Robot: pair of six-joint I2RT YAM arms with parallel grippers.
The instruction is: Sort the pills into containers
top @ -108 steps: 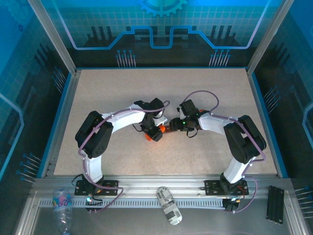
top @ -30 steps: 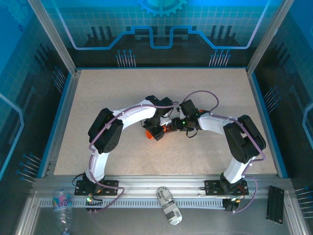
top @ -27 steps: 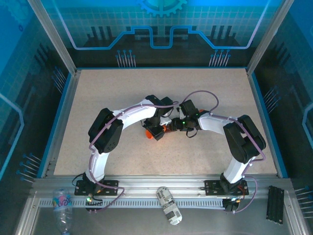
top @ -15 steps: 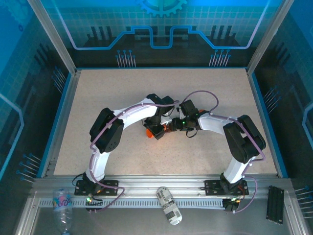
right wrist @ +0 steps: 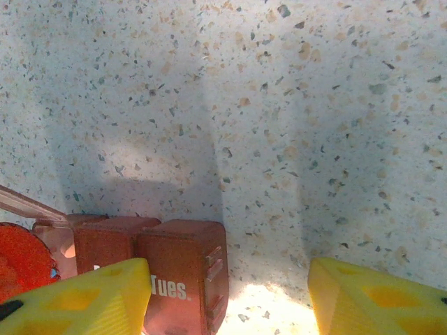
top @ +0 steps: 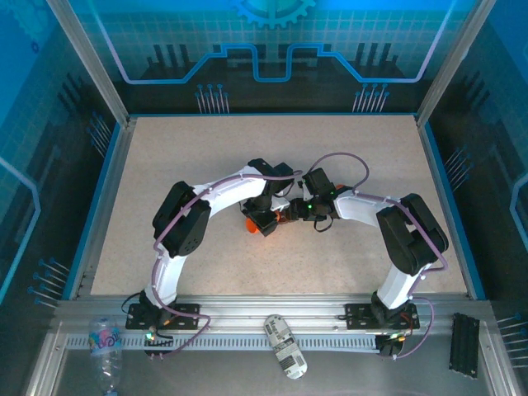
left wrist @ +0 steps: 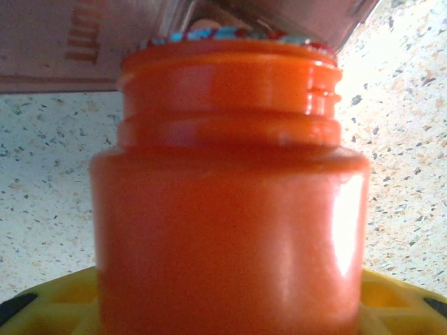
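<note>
My left gripper [left wrist: 230, 307] is shut on an orange bottle [left wrist: 230, 209], its yellow fingers [left wrist: 401, 307] at either side of the base. The bottle's open mouth holds coloured pills [left wrist: 230, 33] and leans against the red-brown containers [left wrist: 70, 49]. From above, the left gripper [top: 262, 220] and right gripper [top: 299, 209] meet at the table's middle. In the right wrist view the containers [right wrist: 178, 269], marked "Tues.", sit beside my left finger [right wrist: 91, 300]. A wide gap reaches the other finger [right wrist: 377, 300], so the right gripper [right wrist: 230, 303] is open. The orange bottle [right wrist: 21, 262] shows at the left edge.
The speckled table [top: 272, 148] is framed by blue edges and glass walls. On the metal rail in front lie a plastic bottle [top: 105, 345], a white labelled bottle [top: 285, 346] and a black strip [top: 464, 343].
The left arm has shifted right at the elbow, but its gripper has hardly moved. In the last second only its elbow crept a little. The right arm has stayed still.
</note>
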